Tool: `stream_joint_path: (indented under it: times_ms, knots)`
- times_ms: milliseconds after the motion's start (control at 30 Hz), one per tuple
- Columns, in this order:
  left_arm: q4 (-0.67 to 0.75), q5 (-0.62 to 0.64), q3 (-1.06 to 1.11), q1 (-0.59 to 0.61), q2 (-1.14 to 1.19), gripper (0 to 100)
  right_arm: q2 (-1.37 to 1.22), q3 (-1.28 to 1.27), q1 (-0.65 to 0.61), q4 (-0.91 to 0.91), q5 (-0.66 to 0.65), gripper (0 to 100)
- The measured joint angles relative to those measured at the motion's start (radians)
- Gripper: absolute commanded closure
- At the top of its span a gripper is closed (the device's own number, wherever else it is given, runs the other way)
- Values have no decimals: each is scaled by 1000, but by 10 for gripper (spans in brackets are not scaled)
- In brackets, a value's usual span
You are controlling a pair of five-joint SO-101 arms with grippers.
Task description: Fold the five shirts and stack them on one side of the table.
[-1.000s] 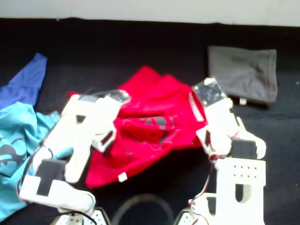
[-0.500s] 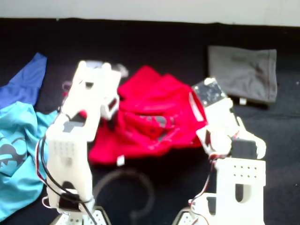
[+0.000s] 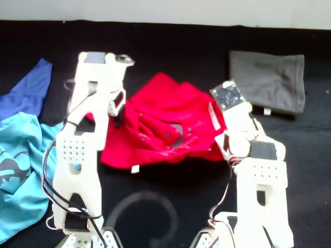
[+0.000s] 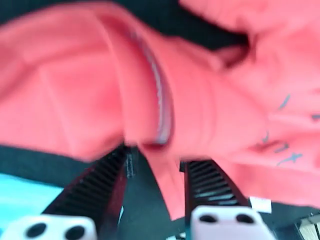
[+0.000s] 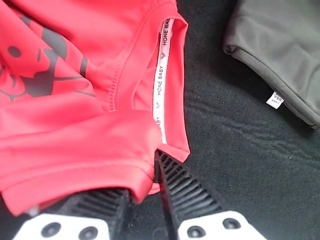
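High view: the red shirt (image 3: 165,132), soft jersey with a grey print, lies bunched in the middle of the black cloth-covered desk (image 3: 170,51), between the two arms. The left gripper (image 3: 117,109) sits at its left edge and the right gripper (image 3: 221,142) at its right edge by the collar. A folded grey shirt (image 3: 269,80) lies flat at the far right, apart from the red one. A crumpled turquoise shirt (image 3: 20,165) and a blue shirt (image 3: 28,90) lie at the left. The red cloth is heaped in ridges, so any fold made now would likely lock in creases and give a lumpy bundle that stacks badly.

Left wrist view: the left gripper (image 4: 157,162) appears part open around a narrow fold of the red shirt (image 4: 225,115) hanging between its jaws, though the picture is blurred. The jaws are not shut on it. A firm pull could let the fold slide free and drop that side.

Right wrist view: the right gripper (image 5: 145,180) is clamped on the neck edge of the red shirt (image 5: 75,130), close to the white neck label strip (image 5: 161,75). It holds near the very edge, so if the arms pull against each other the cloth may strip out. The grey shirt (image 5: 280,45) lies just beside, and a careless sweep toward it could rumple that finished fold.
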State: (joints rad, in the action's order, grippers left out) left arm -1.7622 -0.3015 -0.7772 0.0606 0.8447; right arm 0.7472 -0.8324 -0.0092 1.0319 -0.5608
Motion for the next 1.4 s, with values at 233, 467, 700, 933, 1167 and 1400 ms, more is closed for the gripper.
stream_joint_path:
  times_ms: [233, 467, 700, 933, 1167, 1400]
  knots:
    - [26, -55, 466, 2, -373, 846, -2, 0, 0, -2, 0, 991]
    - [262, -78, 882, 34, -520, 845, -2, 0, 0, -2, 0, 991]
    - [285, -44, 939, 34, -523, 845, -2, 0, 0, -2, 0, 991]
    - [285, -41, 964, 28, -523, 798, -2, 0, 0, -2, 0, 991]
    - [299, -41, 987, 12, -532, 798, -2, -2, 0, -2, 0, 991]
    - [351, -41, 1016, 12, -532, 798, -2, -2, 0, -2, 0, 991]
